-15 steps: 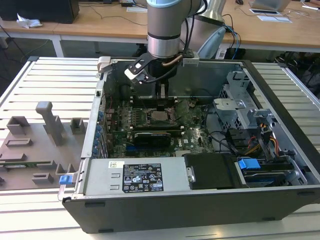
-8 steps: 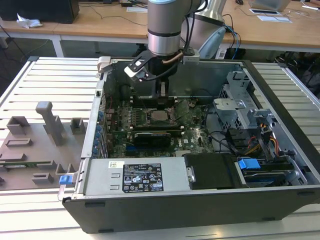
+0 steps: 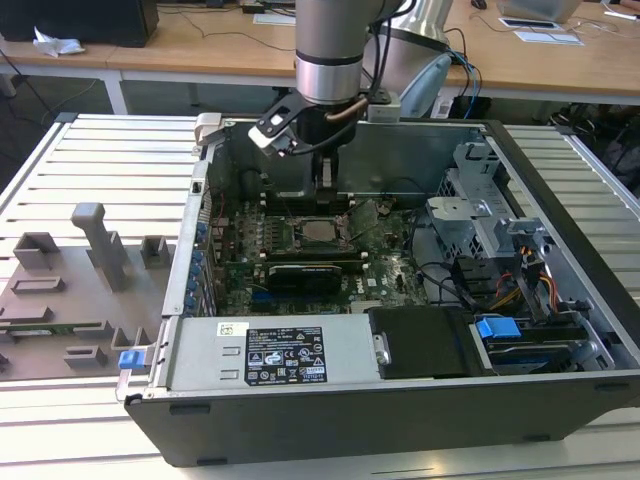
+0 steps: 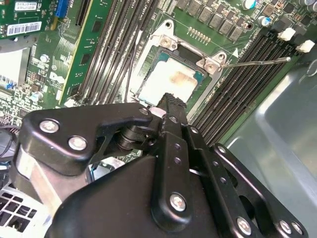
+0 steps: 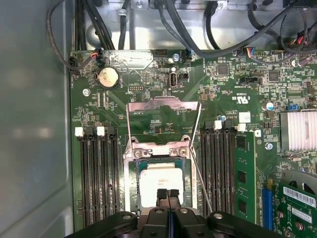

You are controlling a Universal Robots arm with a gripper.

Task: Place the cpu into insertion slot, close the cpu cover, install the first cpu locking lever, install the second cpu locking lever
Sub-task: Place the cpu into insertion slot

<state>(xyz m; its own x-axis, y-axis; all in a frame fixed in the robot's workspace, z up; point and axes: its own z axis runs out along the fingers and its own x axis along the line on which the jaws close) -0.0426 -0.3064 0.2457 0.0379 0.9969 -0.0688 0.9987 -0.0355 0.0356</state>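
Observation:
The cpu point(image 5: 159, 182) lies in the socket on the green motherboard, its dull silver-tan top showing in both wrist views point(image 4: 168, 82). The cpu cover point(image 5: 158, 151), a silvery frame, stands open on its hinge beyond the chip. Two thin wire locking levers stand loose beside the socket: one point(image 5: 202, 181) slants away from it, the other point(image 5: 127, 130) runs along the opposite side. My gripper point(image 5: 167, 194) hangs just over the near edge of the cpu with its black fingers together and nothing between them. In the exterior view the gripper point(image 3: 325, 188) is inside the open case, above the socket point(image 3: 318, 232).
Black memory slots point(image 5: 99, 178) flank the socket on both sides. A green card point(image 5: 245, 173) stands beyond one bank. Cables point(image 5: 198, 34) run behind the board. The case wall point(image 3: 560, 230), drive cage point(image 3: 470, 210) and power supply box point(image 3: 280, 352) surround the board.

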